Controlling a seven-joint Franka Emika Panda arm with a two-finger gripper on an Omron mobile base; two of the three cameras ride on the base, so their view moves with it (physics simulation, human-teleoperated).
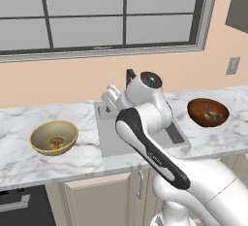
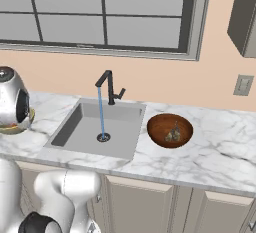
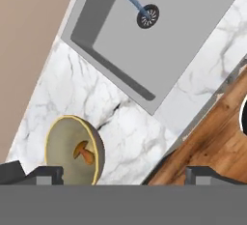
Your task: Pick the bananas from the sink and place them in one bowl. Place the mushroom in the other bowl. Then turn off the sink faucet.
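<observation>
Hand view: we see our gripper [image 3: 123,173] spread wide and empty, above the marble counter [image 3: 135,137], with the mushroom [image 3: 84,152] in the yellow-olive bowl [image 3: 62,137] near the left fingertip. Bananas [image 2: 172,134] lie in the reddish-brown bowl [image 2: 159,122] right of the sink [image 2: 82,122], well apart from the gripper; the faucet [image 2: 108,88] runs a blue stream into the drain.

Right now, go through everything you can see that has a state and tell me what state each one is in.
Sink faucet: on, blue stream running to the drain.
Sink: no food left in it.
Yellow-olive bowl: holds the mushroom.
Reddish-brown bowl: holds the bananas.
Gripper: open, holding nothing, above the counter near the yellow-olive bowl.
</observation>
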